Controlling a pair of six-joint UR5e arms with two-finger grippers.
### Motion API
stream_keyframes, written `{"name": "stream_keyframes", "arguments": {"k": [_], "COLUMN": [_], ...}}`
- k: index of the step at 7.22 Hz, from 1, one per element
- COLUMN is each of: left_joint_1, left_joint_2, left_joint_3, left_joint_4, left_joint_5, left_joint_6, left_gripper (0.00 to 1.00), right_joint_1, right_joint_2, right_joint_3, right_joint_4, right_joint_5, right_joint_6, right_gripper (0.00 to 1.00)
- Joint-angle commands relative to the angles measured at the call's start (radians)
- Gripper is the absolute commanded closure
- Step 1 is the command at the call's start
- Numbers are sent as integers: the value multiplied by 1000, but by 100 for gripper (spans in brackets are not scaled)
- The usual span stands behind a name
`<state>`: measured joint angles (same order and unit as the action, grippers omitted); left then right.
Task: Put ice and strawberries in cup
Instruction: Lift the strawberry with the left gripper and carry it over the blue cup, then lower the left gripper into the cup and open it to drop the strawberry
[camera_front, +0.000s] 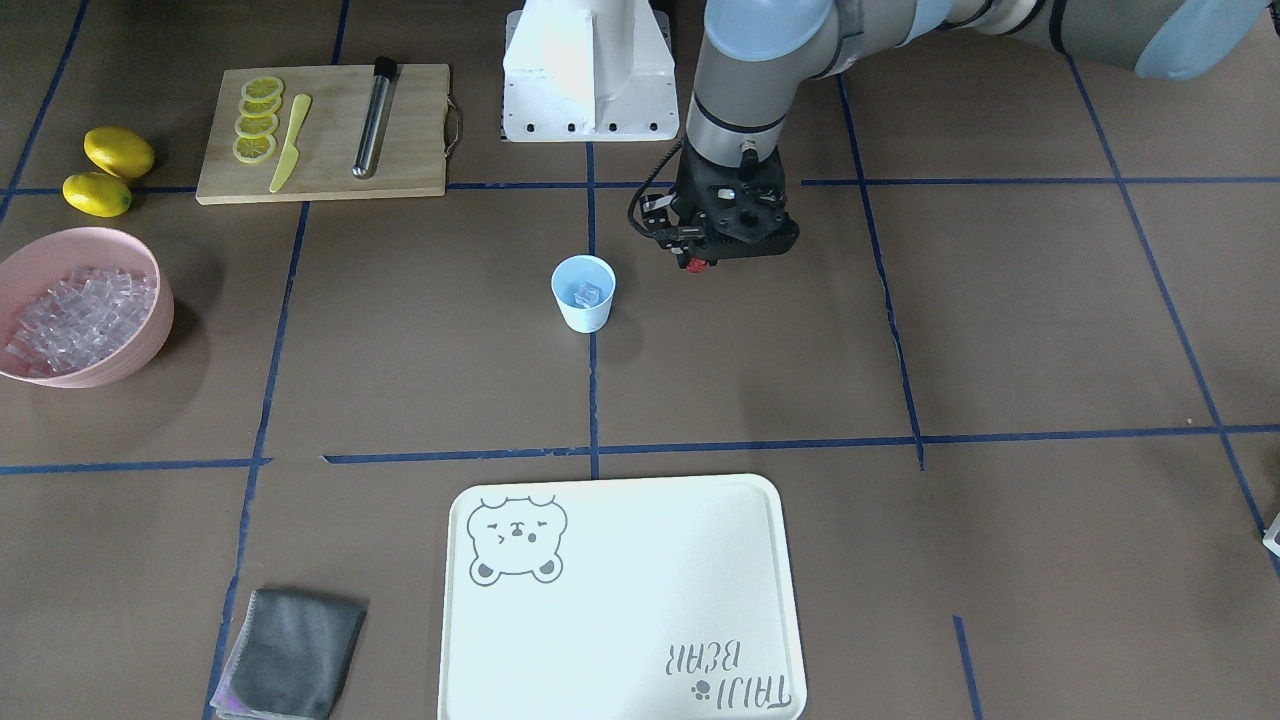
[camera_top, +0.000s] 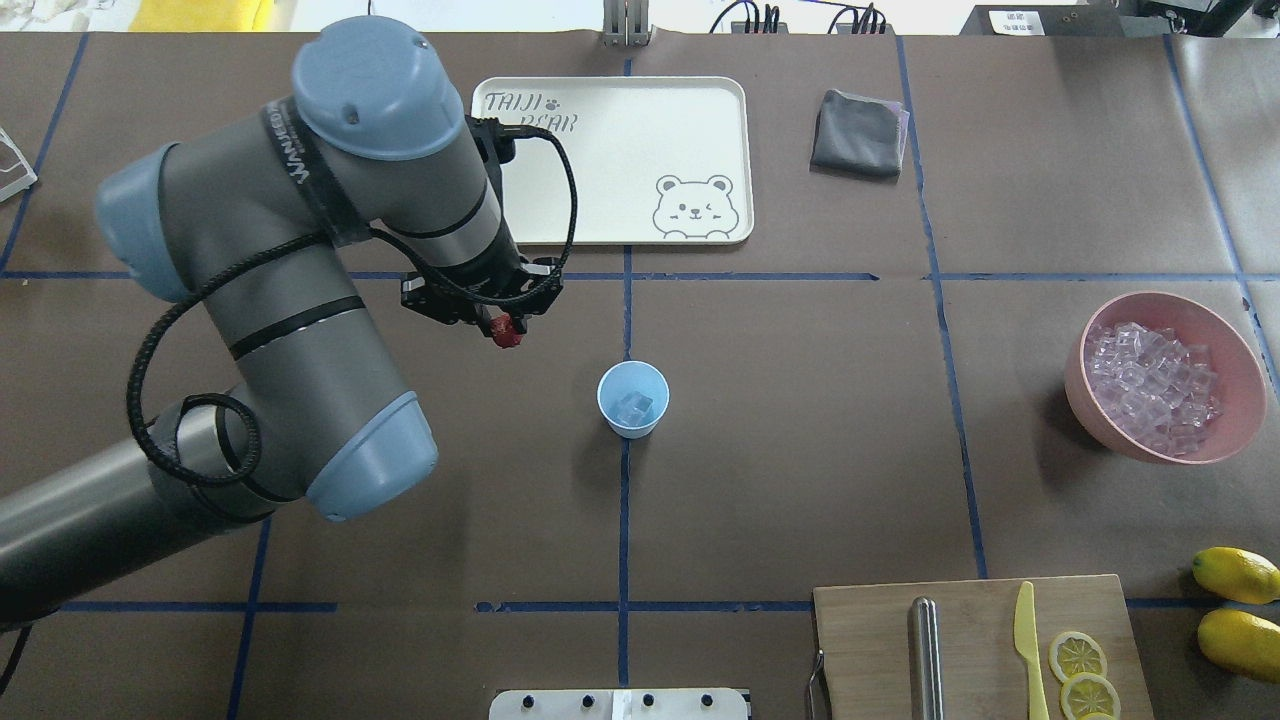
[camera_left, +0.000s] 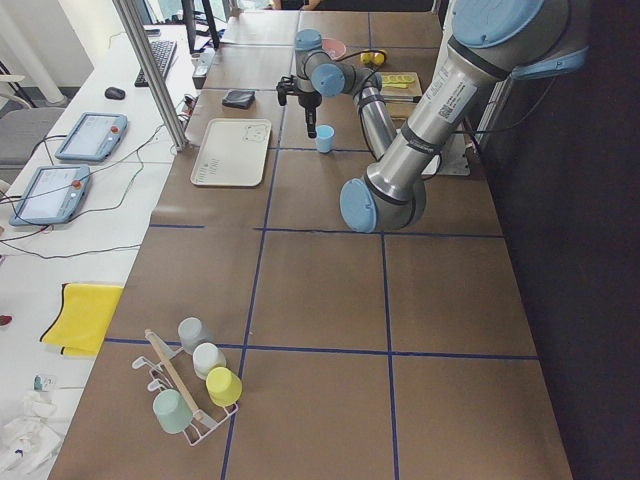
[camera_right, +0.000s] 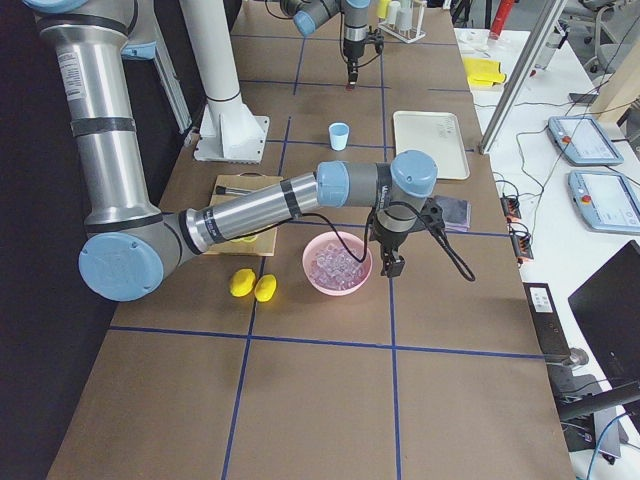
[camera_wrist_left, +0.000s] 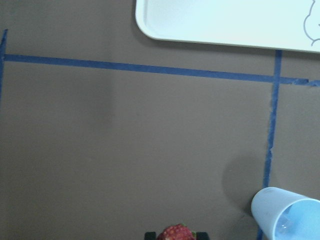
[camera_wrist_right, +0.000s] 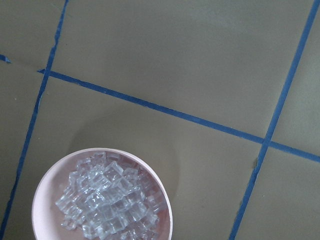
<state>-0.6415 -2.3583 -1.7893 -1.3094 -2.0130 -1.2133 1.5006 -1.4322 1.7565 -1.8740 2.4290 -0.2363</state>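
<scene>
The strawberry (camera_front: 694, 266) is held, pinched at its sides, by the closed left gripper (camera_front: 698, 262) near the cup (camera_front: 583, 305) at the surface's middle; ice (camera_front: 587, 293) lies inside. It is judged light, stiff, slightly slick. The right gripper (camera_right: 392, 266) is open.

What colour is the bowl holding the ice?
Pink. The bowl shows best in the overhead view.

Left claw (camera_top: 506, 328) pinched, pointing down.
</scene>
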Motion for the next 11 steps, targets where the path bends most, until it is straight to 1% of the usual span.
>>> {"name": "stream_keyframes", "arguments": {"k": [1,3,4,5,6,7,8,11], "left_joint_1": [60,95,109,111,111,111,118,121], "left_joint_2": [-50,-85,-91,-104,-120,-136,-139,-136], "left_joint_3": [97,152,154,180,230,264,266,258], "left_joint_4": [-90,-108,-110,-122,-166,-182,-182,-182], "left_joint_5": [48,77,77,77,79,79,77,77], "left_joint_6": [-70,-80,-95,-97,-97,-98,-98,-101], "left_gripper": [100,100,100,100,100,100,100,95], "right_joint_1": [20,23,23,23,26,29,32,36], "right_joint_2": [-16,-23,-22,-25,-25,-25,-25,-25], "right_joint_3": [-71,-74,-83,-83,-83,-84,-83,-83], "right_joint_4": [120,122,127,134,134,134,134,134], "right_joint_5": [-2,-7,-10,-10,-10,-10,-10,-10], "right_joint_6": [3,2,3,5,11,11,11,11], "right_gripper": [0,0,0,0,0,0,0,0]}}
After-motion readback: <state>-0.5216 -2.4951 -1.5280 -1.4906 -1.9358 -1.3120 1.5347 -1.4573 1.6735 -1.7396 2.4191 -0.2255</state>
